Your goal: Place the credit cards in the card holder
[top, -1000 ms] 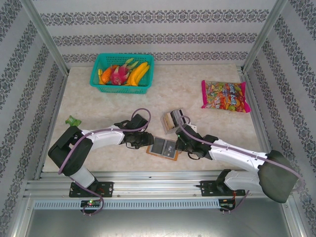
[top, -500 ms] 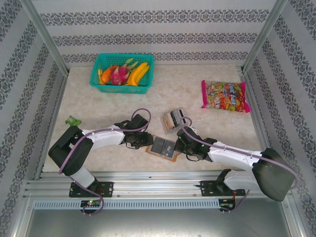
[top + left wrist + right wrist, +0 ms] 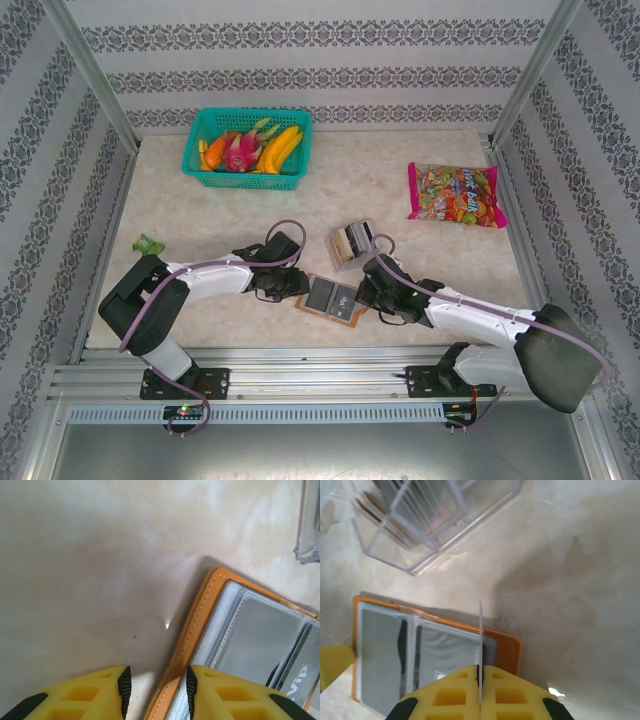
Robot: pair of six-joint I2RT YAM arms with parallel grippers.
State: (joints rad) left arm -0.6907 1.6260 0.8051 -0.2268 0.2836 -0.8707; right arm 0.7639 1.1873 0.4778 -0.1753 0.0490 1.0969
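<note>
The orange-brown card holder [image 3: 332, 298] lies open on the table's near middle, its grey inner slots facing up. My left gripper [image 3: 291, 285] sits low at its left end. In the left wrist view the left gripper [image 3: 157, 690] is open, its jaws straddling the card holder's stitched orange edge [image 3: 197, 615] without touching it. My right gripper [image 3: 368, 296] hovers over the right end. The right gripper [image 3: 480, 672] is shut on a thin white credit card [image 3: 480, 627], seen edge-on above the card holder [image 3: 512, 647]. More cards stand in a clear box [image 3: 435, 515].
The clear plastic box [image 3: 350, 243] stands just behind the card holder. A teal basket of toy fruit [image 3: 247, 148] is at the back left and a candy bag [image 3: 455, 194] at the back right. A small green object [image 3: 149, 244] lies at the left edge.
The right arm has shifted slightly above the card holder's right end, still holding its card. The left arm has stayed at the left end.
</note>
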